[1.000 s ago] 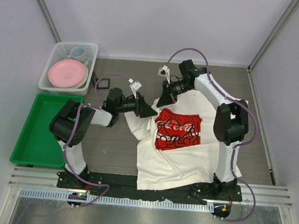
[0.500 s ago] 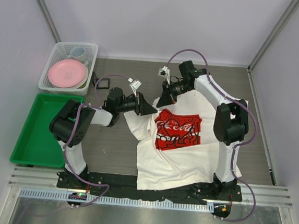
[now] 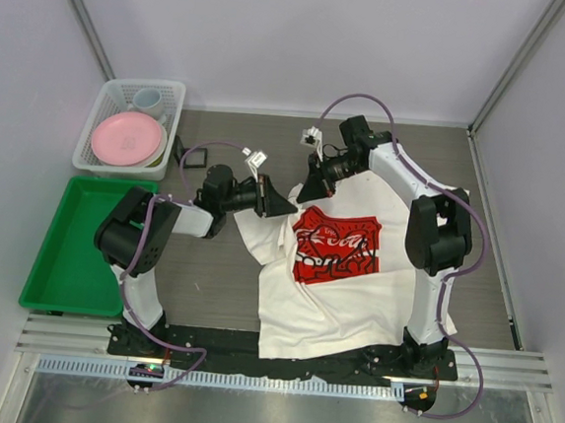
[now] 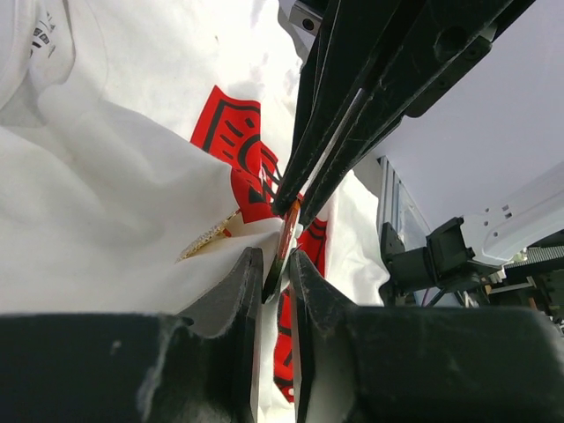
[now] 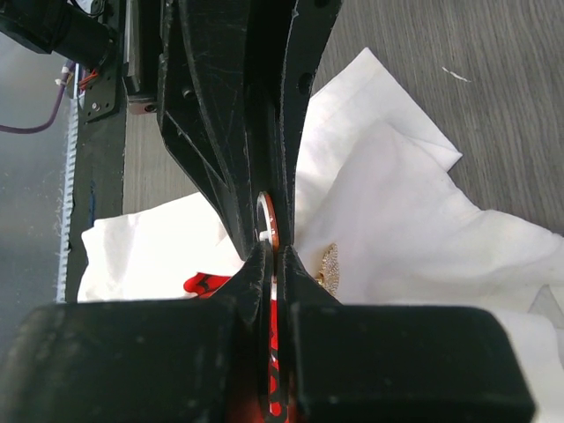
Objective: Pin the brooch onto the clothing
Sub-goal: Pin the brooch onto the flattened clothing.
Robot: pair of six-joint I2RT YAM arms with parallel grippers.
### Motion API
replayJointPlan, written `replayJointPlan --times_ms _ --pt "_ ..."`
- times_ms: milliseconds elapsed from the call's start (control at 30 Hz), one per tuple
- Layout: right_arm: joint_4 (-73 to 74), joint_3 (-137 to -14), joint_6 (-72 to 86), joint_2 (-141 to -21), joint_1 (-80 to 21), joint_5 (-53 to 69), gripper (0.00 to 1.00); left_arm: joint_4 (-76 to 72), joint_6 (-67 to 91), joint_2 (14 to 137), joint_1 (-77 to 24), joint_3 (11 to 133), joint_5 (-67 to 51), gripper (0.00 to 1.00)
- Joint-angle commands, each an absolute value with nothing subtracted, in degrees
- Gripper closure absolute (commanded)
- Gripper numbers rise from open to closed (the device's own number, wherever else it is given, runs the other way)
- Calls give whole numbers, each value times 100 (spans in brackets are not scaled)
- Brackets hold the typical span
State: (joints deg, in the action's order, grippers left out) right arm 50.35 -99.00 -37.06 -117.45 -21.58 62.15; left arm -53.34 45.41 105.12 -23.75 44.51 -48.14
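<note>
Meeting tip to tip, the left pincer (image 4: pixel 275 264) and right pincer (image 5: pixel 271 256) both clench the brooch (image 5: pixel 274 225) by what seems its thin copper-rimmed backing; a gold glittery piece (image 4: pixel 207 242) sits beside them on a raised fold of the T-shirt (image 3: pixel 353 312), spread over the counter (image 3: pixel 217 275).

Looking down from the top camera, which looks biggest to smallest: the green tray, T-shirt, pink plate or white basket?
1. T-shirt
2. green tray
3. white basket
4. pink plate, lying inside that basket
</note>
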Motion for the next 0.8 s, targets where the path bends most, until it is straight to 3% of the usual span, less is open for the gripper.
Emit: replayJointPlan --times_ms 0,767 --pt "5115 -9809 -3990 -11224 -2189 6644 99 -5730 4799 10626 -2294 4737 -4597 84" --pt "6372 -10072 -5721 -11057 -2329 6917 99 -5047 5229 10978 -2268 5115 -4439 93"
